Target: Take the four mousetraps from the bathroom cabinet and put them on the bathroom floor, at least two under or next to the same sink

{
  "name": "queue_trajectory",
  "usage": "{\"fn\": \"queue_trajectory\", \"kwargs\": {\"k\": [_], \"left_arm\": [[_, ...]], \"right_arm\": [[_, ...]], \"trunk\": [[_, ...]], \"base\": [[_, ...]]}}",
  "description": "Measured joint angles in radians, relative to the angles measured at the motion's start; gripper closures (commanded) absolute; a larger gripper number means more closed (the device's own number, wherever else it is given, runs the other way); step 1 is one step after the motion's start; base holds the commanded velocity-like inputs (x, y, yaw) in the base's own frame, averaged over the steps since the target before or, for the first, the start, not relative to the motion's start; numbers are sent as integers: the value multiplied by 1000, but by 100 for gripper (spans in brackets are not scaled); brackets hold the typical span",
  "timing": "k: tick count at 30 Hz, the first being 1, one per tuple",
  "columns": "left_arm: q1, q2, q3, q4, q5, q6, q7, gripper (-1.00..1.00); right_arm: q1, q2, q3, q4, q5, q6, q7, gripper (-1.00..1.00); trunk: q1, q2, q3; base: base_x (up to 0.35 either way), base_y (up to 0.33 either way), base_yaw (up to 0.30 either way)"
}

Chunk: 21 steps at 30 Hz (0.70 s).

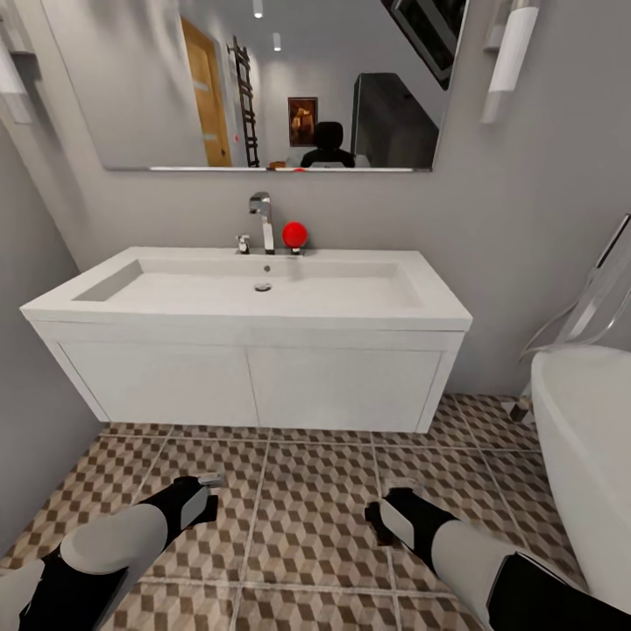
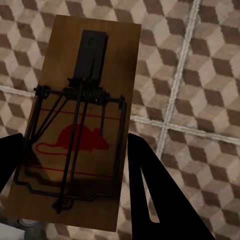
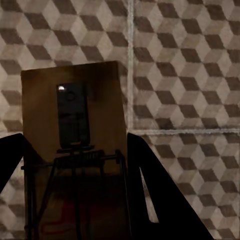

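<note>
I had the robot facing the white vanity [image 1: 254,386] with its sink [image 1: 263,294], faucet [image 1: 262,221] and a red ball [image 1: 294,234] on the back edge of the basin top, under the wall mirror [image 1: 263,79]. Both arms were held low over the bathroom floor [image 1: 298,508], in front of the vanity, with the white tub [image 1: 587,447] at the right edge of my head view. The left gripper [image 2: 75,180] was clamped on a mousetrap [image 2: 82,120]; through the left wrist camera I saw its wooden plate between the dark fingers [image 2: 150,195], wire spring across it and a red mouse printed on the board. The right gripper [image 3: 75,190] likewise gripped a second mousetrap [image 3: 75,130], its plate between the fingers [image 3: 155,195], darker in shadow. Both traps hung above the cube-pattern tiles; I could not tell how near the tiles they were.
</note>
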<state>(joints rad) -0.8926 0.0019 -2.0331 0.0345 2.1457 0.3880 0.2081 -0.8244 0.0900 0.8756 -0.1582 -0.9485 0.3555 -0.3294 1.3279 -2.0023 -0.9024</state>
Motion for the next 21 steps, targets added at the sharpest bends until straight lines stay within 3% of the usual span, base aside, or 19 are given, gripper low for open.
{"fn": "queue_trajectory", "kwargs": {"k": [2,5,21], "left_arm": [[0,0,0,0,0,2,-3,100],[0,0,0,0,0,2,-12,100],[0,4,-2,0,0,1,-22,100]], "right_arm": [[1,-3,0,6,0,-34,97,100],[2,-4,1,13,5,-47,153,100],[2,-6,2,16,23,-52,172,100]], "trunk": [[8,-14,-6],[19,-35,-16],[81,-147,-66]], "base": [[0,0,0],[0,0,0],[0,0,0]]}}
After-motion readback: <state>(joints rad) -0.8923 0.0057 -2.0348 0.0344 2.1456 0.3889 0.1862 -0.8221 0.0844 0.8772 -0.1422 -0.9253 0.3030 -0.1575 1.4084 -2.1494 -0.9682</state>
